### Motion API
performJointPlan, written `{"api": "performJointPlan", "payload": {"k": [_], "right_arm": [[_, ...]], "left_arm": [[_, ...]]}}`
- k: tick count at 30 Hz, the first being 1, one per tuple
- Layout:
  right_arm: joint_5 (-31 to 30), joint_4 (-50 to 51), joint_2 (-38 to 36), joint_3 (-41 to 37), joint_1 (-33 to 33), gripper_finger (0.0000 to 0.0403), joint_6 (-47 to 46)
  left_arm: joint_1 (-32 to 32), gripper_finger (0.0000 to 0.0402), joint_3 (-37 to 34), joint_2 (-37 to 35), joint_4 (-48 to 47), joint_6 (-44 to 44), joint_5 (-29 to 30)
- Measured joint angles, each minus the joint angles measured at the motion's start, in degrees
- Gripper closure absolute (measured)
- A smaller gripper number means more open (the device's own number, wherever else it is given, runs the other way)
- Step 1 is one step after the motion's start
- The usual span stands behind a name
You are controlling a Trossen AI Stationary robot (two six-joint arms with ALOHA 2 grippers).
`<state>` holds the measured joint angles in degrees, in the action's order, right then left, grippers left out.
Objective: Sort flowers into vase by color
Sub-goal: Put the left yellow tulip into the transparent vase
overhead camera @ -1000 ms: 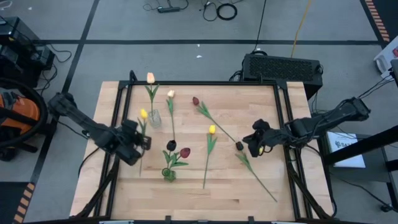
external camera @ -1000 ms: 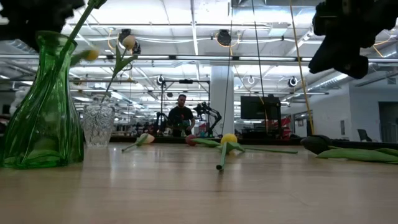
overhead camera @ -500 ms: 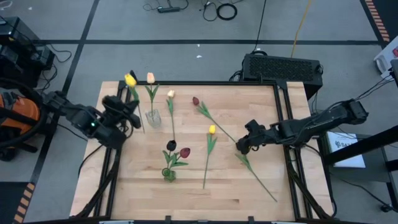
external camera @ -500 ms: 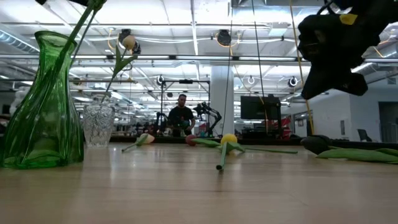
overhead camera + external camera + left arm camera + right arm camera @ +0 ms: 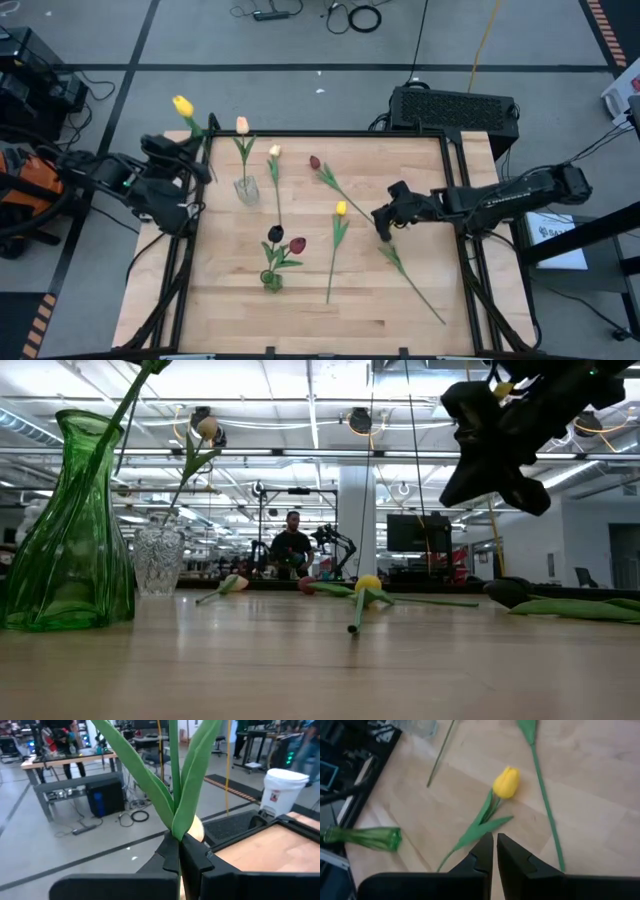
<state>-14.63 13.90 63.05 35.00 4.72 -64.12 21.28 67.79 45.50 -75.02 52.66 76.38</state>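
The left end effector (image 5: 185, 165) is hovering over the desk's (image 5: 420, 300) far left corner, its fingers (image 5: 172, 857) pinching the stem of a yellow tulip (image 5: 183, 106) whose head is hanging out past the desk edge. Just beside it, a clear glass vase (image 5: 247, 189) is holding a cream-peach tulip (image 5: 241, 125). Another cream-peach tulip (image 5: 274, 152) is lying on the wood next to that vase. A green vase (image 5: 272, 280) near the front is carrying one black tulip and one dark red tulip (image 5: 286, 240). The right end effector (image 5: 384, 222) is hanging above the desk's middle right with its fingers (image 5: 482, 852) nearly pressed together and nothing between them. A second yellow tulip (image 5: 340, 209) is lying on the wood just to its left. A dark red tulip (image 5: 314, 162) is lying farther back with its stem running toward the right end effector, and another long green stem (image 5: 415, 285) is stretching from under that end effector toward the front right corner; its head is hidden.
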Motion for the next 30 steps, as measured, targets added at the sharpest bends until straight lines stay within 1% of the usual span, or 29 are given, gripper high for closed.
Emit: {"api": "performJointPlan", "payload": {"k": [3, 8, 12, 14, 19, 23, 25, 28, 30], "right_arm": [[0.00, 0.02, 0.00, 0.00, -1.53, 0.0386, 0.07], [0.00, -0.06, 0.02, 0.00, -4.26, 0.0386, 0.57], [-0.02, -1.77, 0.00, 0.00, -6.23, 0.0386, 2.62], [-0.02, -3.47, 0.00, 0.00, -7.02, 0.0386, 3.75], [0.00, -5.97, 0.00, 0.01, -8.29, 0.0386, 5.45], [0.27, -6.02, 0.00, 0.02, -8.53, 0.0386, 5.46], [1.22, -6.02, 0.00, 0.02, -8.51, 0.0386, 5.45], [1.46, -6.01, 0.00, 0.02, -8.51, 0.0386, 5.46], [1.49, -6.02, 0.00, 0.02, -8.51, 0.0386, 5.35]], "left_arm": [[0.00, 0.0402, -0.04, -0.32, 7.23, -8.21, -0.82], [0.08, 0.0402, -2.37, 0.05, 20.46, -21.04, -5.93], [-0.71, 0.0402, -5.44, 0.50, 29.91, -27.99, -8.13], [-2.31, 0.0402, -6.90, 0.49, 33.77, -30.72, -11.17], [-8.10, 0.0402, -10.42, 0.50, 46.86, -40.45, -23.04], [-13.77, 0.0401, -11.01, 0.32, 53.30, -48.31, -28.30], [-17.13, 0.0401, -11.21, -0.03, 54.99, -51.35, -34.55], [-22.36, 0.0402, -12.21, 0.00, 58.21, -52.79, -47.42], [-25.13, 0.0401, -13.24, 0.00, 58.64, -53.65, -53.15]]}}
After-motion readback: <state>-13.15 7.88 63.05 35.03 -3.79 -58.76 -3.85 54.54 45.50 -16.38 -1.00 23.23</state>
